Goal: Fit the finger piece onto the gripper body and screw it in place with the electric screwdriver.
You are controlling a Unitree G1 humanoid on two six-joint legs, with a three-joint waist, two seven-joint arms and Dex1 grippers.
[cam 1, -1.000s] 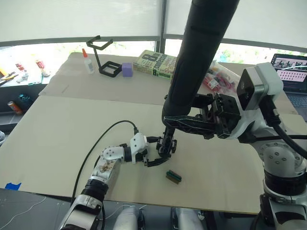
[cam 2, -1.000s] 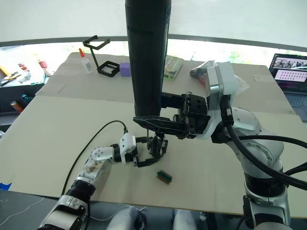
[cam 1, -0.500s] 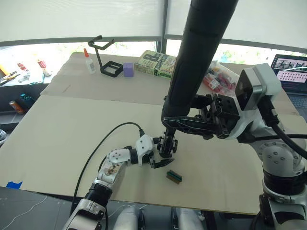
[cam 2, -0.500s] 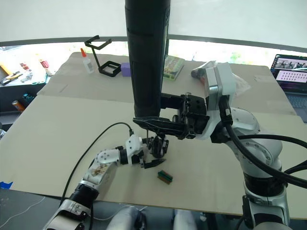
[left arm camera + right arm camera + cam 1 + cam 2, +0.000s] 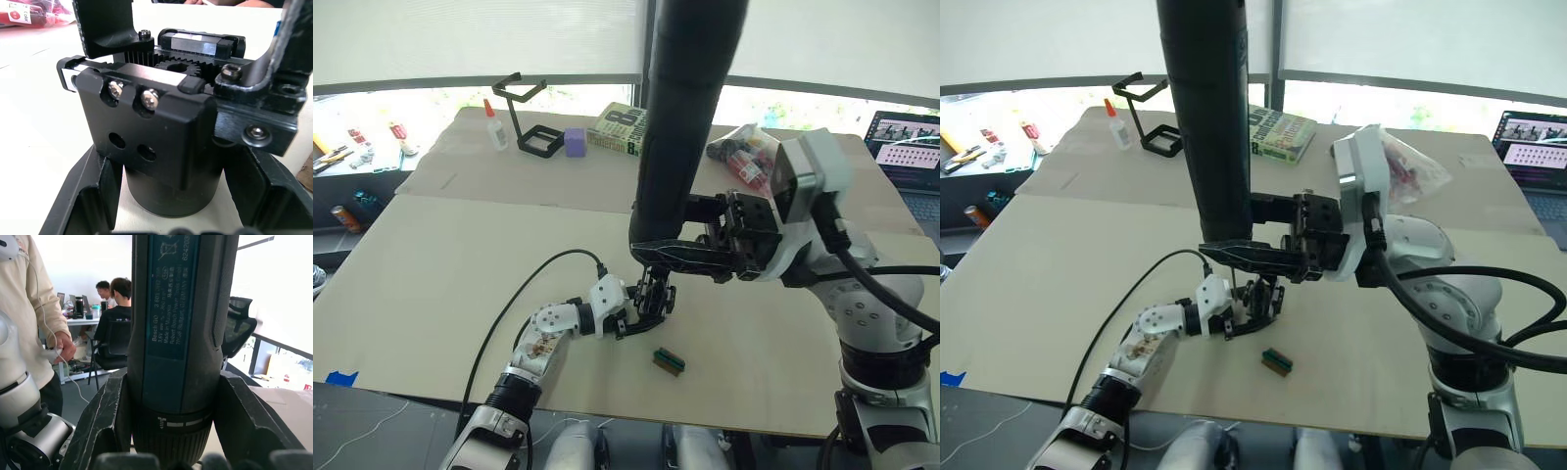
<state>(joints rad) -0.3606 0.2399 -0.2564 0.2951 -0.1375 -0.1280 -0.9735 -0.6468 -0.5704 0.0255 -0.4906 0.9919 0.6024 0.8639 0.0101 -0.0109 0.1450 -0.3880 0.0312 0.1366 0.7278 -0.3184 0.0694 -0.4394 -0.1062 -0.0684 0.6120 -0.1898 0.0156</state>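
Beige worktop (image 5: 431,274) under your arms: nearest, a green-and-brown block (image 5: 668,360); your left end effector (image 5: 631,318) is clamped around the gripper body (image 5: 654,297). Above it, your right end effector (image 5: 651,253) grips the upright electric screwdriver (image 5: 680,117); its bit seems over the body. Farther back lies a book (image 5: 622,129).

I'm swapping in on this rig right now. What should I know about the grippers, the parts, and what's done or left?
Left gripper: shut on the gripper body, steadying it on the table.
Right gripper: shut on the screwdriver, held upright with its tip well above the body.
Finger piece: appears seated on top of the body; two screws show in the front plate.
Done: piece apparently fitted, tool in hand.
Left: line up the tool and drive the screw; the bit is not yet engaged.
Green-and-brown block lies loose beside the body.
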